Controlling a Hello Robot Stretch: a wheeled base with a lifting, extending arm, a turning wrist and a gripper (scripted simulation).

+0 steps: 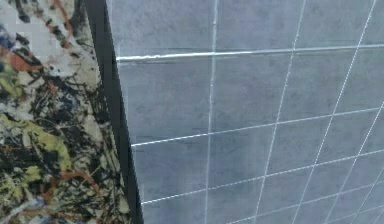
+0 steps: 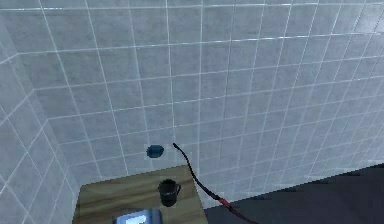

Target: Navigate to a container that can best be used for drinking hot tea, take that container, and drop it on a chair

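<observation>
The dark mug [image 2: 168, 190] stands on the bench [image 2: 100, 196], just left of the arm side view's middle; my tool's grip I cannot tell.

A splatter-patterned painting [image 1: 45, 110] in a dark frame stands at the forward view's left, beside a blue-grey tiled wall [image 1: 260, 120]. In the arm side view a pale tiled wall [image 2: 250, 80] rises behind a wooden tabletop [image 2: 105, 200]. A small grey-and-white object [image 2: 135, 217] lies on the tabletop at the bottom edge.
</observation>
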